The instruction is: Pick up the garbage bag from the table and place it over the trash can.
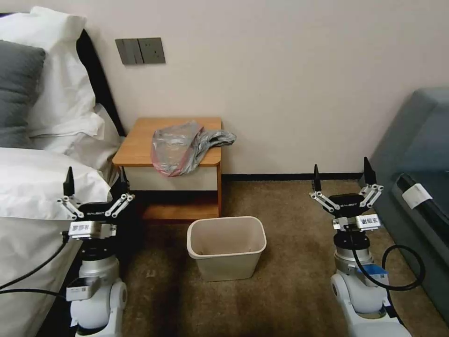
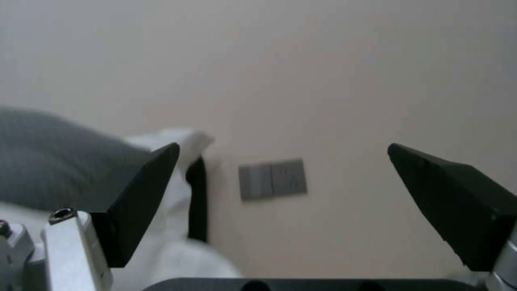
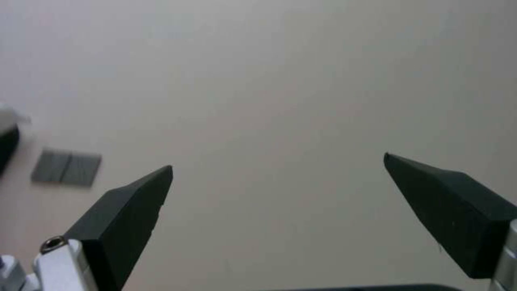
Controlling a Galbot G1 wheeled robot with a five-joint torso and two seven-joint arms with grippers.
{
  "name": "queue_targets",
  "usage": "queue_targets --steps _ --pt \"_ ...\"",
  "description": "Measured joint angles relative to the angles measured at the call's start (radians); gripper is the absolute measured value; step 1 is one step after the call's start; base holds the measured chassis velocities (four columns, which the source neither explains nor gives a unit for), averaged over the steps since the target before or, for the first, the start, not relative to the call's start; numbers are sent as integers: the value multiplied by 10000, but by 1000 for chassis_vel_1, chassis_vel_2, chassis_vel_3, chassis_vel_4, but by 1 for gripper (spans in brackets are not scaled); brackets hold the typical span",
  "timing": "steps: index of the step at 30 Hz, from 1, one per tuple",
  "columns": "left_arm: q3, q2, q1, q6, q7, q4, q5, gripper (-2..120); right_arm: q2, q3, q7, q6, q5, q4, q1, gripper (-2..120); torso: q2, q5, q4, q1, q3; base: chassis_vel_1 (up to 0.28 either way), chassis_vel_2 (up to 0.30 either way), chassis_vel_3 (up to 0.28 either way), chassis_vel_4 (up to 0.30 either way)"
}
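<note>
Left gripper (image 1: pixel 95 180), right gripper (image 1: pixel 343 175) being held wide, empty. Garbage bag (image 1: pixel 187 146) lying crumpled on table (image 1: pixel 135 145); thin plastic could be missed or torn.

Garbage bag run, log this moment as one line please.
garbage bag: crumpled on table, untouched | trash can: unlined, on floor | left gripper: open, raised beside bed | right gripper: open, raised

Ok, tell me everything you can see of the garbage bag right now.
The garbage bag is thin, crinkled, semi-transparent grey plastic with a pink-red rim. It lies slack and flattened on the table, toward the front right corner, its rim end drooping over the front edge and a bunched end sticking past the right side. Only the tabletop touches it.
</note>
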Motion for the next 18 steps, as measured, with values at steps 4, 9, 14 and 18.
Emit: queue_targets --steps 4,9,14,18 --pt "84 13 145 148 -23 -54 -82 97 -41 0 -57 -6 111 -195 64 100 1 2 -2 -1 -3 0 0 0 0" --pt "408 68 441 408 -94 -351 -244 96 -391 -213 -276 -16 387 -317 296 100 1 6 -2 -1 -5 0 0 0 0" --pt "1057 348 1128 731 -137 -634 -353 96 -1448 -811 -761 -35 918 -660 1266 100 1 5 -1 -2 -5 0 0 0 0" --pt "1053 367 1314 735 -160 -658 -308 96 -1882 -1211 -1137 -70 1563 -874 1678 100 1 5 0 -1 -5 0 0 0 0"
